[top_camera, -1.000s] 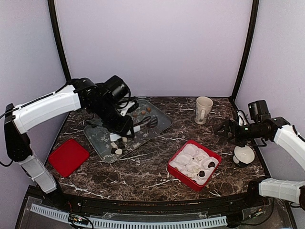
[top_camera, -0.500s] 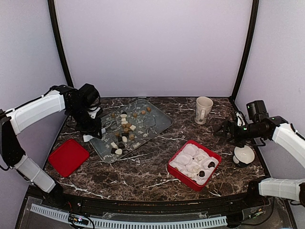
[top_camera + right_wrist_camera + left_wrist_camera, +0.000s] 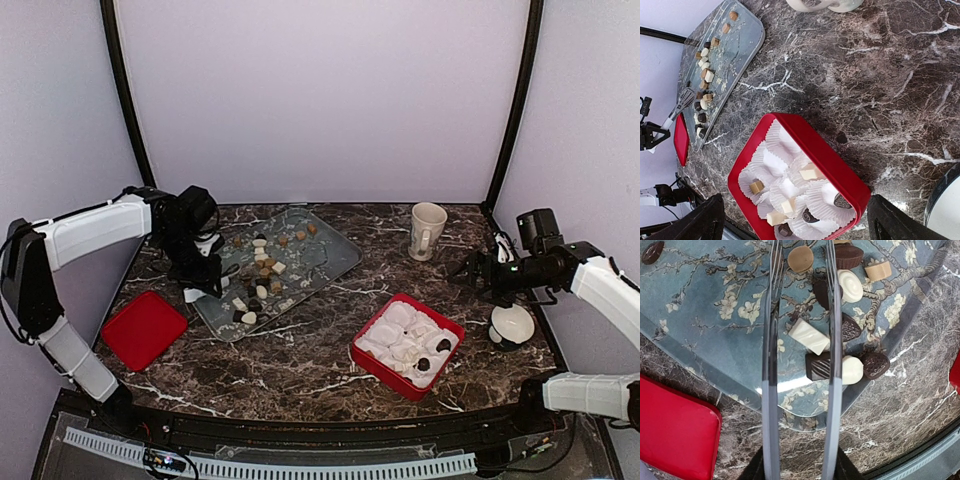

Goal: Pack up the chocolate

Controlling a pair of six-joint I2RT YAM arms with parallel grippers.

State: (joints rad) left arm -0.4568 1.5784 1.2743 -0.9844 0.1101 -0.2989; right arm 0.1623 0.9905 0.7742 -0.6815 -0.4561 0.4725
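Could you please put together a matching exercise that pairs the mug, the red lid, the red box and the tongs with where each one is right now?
Things:
1. mug
2. red lid
3. red box
4. tongs

Places:
A. held in the left gripper, above the tray
B. at the back, to the right of the tray
C. lying flat, near left, beside the tray
D. near right, lined with paper cups, a few chocolates inside

Pairs: 1-B, 2-C, 3-D, 4-A
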